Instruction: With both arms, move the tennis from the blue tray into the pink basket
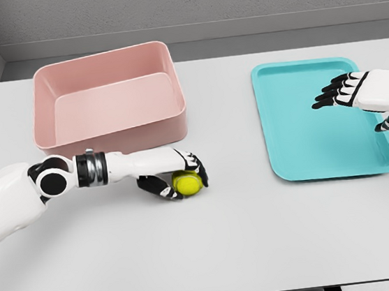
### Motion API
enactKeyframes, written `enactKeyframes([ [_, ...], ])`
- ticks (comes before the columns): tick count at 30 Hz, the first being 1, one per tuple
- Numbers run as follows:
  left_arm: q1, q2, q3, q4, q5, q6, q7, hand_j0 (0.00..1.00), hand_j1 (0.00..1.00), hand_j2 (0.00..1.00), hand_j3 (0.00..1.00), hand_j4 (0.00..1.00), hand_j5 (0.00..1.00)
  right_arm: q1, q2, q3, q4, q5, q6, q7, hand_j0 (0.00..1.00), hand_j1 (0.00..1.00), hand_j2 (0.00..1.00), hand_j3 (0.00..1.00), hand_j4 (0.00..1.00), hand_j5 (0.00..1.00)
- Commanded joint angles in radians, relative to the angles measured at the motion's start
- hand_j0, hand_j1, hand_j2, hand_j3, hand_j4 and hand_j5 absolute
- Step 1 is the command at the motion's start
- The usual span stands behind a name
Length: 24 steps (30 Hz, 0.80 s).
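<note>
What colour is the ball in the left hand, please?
Yellow-green ball, clearest in the head view.

No readable text, labels, brands, numbers or signs anywhere in the head view.

A white table point(249, 252) carries the things. A pink basket point(112, 130) sits left. A blue tray point(289, 170) lies right
</note>
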Motion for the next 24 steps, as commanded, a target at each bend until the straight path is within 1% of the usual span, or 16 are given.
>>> enactKeyframes([
  [1, 0.000, 0.001, 0.003, -0.002, 0.008, 0.002, 0.000, 0.57, 0.57, 0.57, 0.57, 0.57, 0.57, 0.000, -0.001, -0.001, 0.000, -0.006, 0.002, 0.000, 1.00, 1.00, 1.00, 1.00, 1.00, 1.00],
  [7, -0.006, 0.001, 0.015, -0.017, 0.009, 0.002, 0.003, 0.57, 0.57, 0.57, 0.57, 0.57, 0.57, 0.000, 0.002, 0.001, 0.003, -0.003, 0.002, 0.001, 1.00, 1.00, 1.00, 1.00, 1.00, 1.00],
  [15, -0.048, 0.002, 0.017, -0.036, 0.009, 0.002, 0.005, 0.57, 0.57, 0.57, 0.57, 0.57, 0.57, 0.000, 0.002, 0.001, 0.011, -0.001, 0.002, 0.001, 1.00, 1.00, 1.00, 1.00, 1.00, 1.00],
  [19, -0.058, 0.004, 0.018, -0.048, 0.009, 0.002, 0.005, 0.57, 0.57, 0.57, 0.57, 0.57, 0.57, 0.000, 0.002, 0.002, 0.011, -0.001, 0.002, 0.001, 1.00, 1.00, 1.00, 1.00, 1.00, 1.00],
  [21, -0.060, 0.004, 0.018, -0.052, 0.009, 0.002, 0.005, 0.55, 0.55, 0.55, 0.55, 0.55, 0.55, 0.002, 0.003, 0.002, 0.011, 0.000, 0.002, 0.001, 1.00, 1.00, 1.00, 1.00, 1.00, 1.00],
  [24, -0.071, 0.008, 0.020, -0.063, 0.011, 0.002, 0.006, 0.55, 0.55, 0.55, 0.55, 0.55, 0.55, 0.002, 0.003, 0.006, 0.010, 0.000, 0.002, 0.001, 1.00, 1.00, 1.00, 1.00, 1.00, 1.00],
])
